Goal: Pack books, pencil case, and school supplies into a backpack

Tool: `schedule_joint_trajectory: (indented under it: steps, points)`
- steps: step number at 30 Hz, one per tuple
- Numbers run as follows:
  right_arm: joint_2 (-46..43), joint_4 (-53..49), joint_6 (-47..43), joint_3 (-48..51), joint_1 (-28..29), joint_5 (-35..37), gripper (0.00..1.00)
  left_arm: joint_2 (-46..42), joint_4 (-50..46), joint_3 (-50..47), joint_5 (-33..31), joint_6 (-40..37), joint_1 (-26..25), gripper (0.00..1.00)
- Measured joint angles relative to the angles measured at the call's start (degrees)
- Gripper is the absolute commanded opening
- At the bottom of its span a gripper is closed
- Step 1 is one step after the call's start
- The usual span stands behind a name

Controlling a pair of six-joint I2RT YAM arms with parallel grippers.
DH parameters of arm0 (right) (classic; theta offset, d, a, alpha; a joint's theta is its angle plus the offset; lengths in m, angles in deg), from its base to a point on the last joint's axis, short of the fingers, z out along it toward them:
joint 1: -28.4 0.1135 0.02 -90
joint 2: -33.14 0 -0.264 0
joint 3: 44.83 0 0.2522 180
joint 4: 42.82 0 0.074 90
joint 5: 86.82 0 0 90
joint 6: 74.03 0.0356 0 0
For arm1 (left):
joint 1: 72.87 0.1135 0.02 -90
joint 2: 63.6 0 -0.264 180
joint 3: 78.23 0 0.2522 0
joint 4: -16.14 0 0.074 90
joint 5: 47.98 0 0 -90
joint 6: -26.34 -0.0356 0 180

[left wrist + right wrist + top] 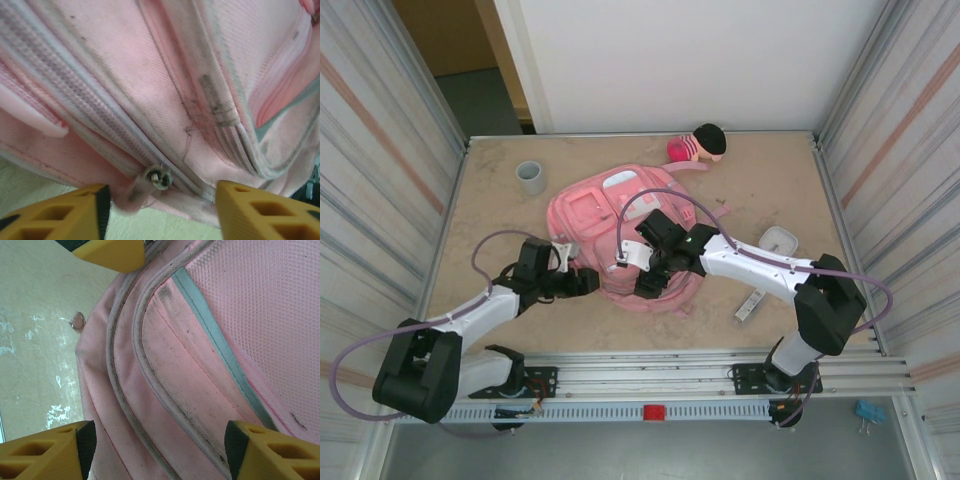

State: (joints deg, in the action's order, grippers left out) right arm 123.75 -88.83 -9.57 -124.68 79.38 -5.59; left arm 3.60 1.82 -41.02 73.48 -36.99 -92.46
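Sandy-brown surface (490,250) lay between corrugated walls. On it, the left end effector (162,210) stood with its fingers apart, gripping nothing, a metal zipper pull (157,177) just above the gap at the near-left edge of the backpack (590,215). The right end effector (160,450) was likewise spread wide over a curved zipper seam (125,390) on the bag's near side. Farther right lay a white box (779,240) and a grey-white strip (750,305). A grey cup (530,177) and a plush doll (700,145) sat beyond the bag.
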Motion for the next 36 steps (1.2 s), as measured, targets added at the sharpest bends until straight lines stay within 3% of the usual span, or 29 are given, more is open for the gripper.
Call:
schedule_joint_trajectory:
  steps: [3, 7, 18, 22, 29, 36]
  points:
    - [-0.2, 0.0, 0.0, 0.3, 0.0, 0.0, 0.7, -0.2, 0.9, -0.3, -2.0, -0.5, 0.0, 0.73]
    - [-0.7, 0.0, 0.0, 1.1, 0.0, 0.0, 0.7, -0.9, 2.9, -1.3, -3.7, -0.7, 0.0, 0.71]
    - [-1.4, 0.7, 2.8, 2.5, -0.9, -0.9, 0.69, 1.3, 9.5, -2.6, 0.5, -1.3, 0.0, 0.42]
    - [-2.4, 1.0, 4.0, 3.1, -1.9, -1.7, 0.68, -0.4, 9.9, -4.0, 0.9, -0.7, -0.5, 0.34]
    - [-2.7, 1.6, 4.8, 3.3, -2.2, -2.0, 0.67, -3.8, 9.1, -5.3, 0.2, 0.4, -3.1, 0.11]
    - [-2.9, 4.0, 7.0, 4.2, -1.9, -1.7, 0.69, -5.7, 5.6, -5.3, -2.1, 0.0, -4.2, 0.04]
